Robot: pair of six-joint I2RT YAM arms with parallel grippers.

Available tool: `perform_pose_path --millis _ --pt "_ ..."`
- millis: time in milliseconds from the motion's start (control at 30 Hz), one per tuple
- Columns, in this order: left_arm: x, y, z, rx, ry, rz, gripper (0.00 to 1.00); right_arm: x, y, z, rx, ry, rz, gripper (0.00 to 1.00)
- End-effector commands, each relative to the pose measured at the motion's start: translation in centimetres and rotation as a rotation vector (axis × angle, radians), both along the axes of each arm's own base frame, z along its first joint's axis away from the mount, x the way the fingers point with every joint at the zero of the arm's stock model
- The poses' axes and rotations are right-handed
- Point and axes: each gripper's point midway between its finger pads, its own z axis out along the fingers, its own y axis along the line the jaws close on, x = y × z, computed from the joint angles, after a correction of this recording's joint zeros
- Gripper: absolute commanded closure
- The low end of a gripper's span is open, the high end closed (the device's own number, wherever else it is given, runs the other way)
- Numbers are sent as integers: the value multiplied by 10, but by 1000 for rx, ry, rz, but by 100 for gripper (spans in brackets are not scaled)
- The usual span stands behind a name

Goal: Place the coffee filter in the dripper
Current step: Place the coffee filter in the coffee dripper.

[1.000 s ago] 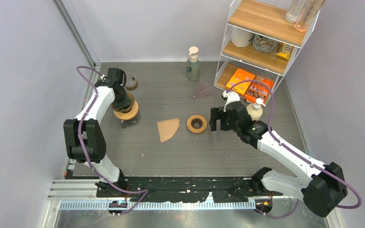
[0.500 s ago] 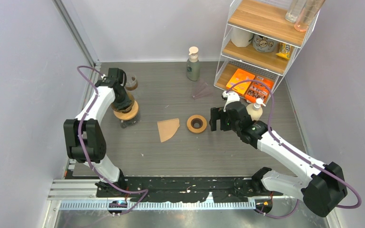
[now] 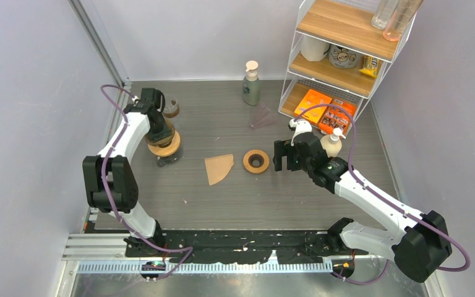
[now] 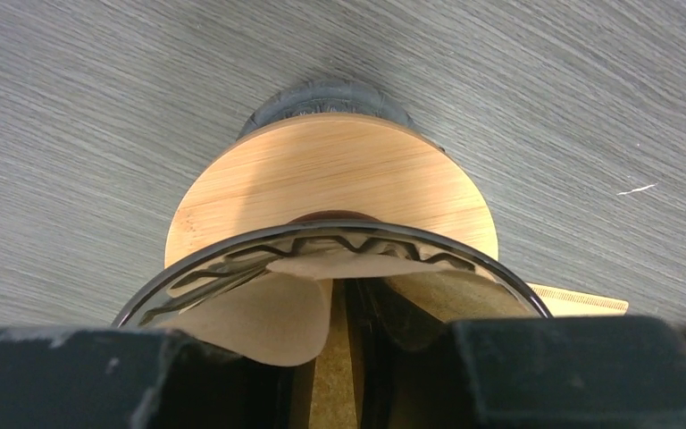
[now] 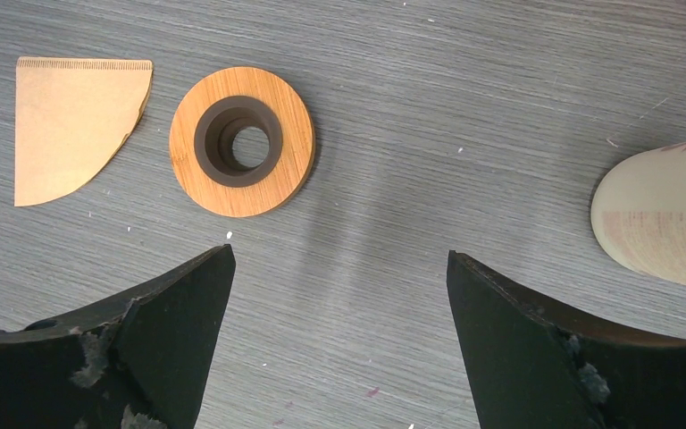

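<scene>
A spare flat filter (image 3: 218,168) and wooden ring (image 3: 256,161) lie mid-worktop beside the wide-open right gripper (image 5: 339,259), while farther back, near the left edge, the coffee filter (image 4: 268,317) sits inside the dripper (image 4: 330,174) under the left gripper (image 4: 348,357), its jaws' state unclear.

I have bare tabletop (image 3: 253,204) across the lower centre of the overhead frame, wide enough to pass through. Mid-frame, a flat paper filter (image 3: 218,167) and a wooden ring (image 3: 256,161) lie near each other. A pale bottle (image 3: 331,143) stands right of them, the wire shelf (image 3: 334,21) fills the upper right, a pump bottle (image 3: 252,83) stands top centre, and the dripper (image 3: 169,149) is at left.
</scene>
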Motion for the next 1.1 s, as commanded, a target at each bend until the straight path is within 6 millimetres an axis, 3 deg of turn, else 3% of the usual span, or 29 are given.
perform_pose_path --millis 0,200,400,500,1067 --pt "-3 -2 5 4 2 -15 68 5 -2 11 6 -37 -16 5" --pt "-4 -2 5 8 3 -15 66 5 -2 12 8 -40 -16 5" --pt "-3 -2 13 10 -15 -17 79 5 -3 13 10 -44 -18 5" --pt "0 -3 20 12 -33 -20 84 5 -2 14 12 -46 -16 5" --pt "0 4 77 69 -161 -9 84 5 -4 16 7 -50 -24 5"
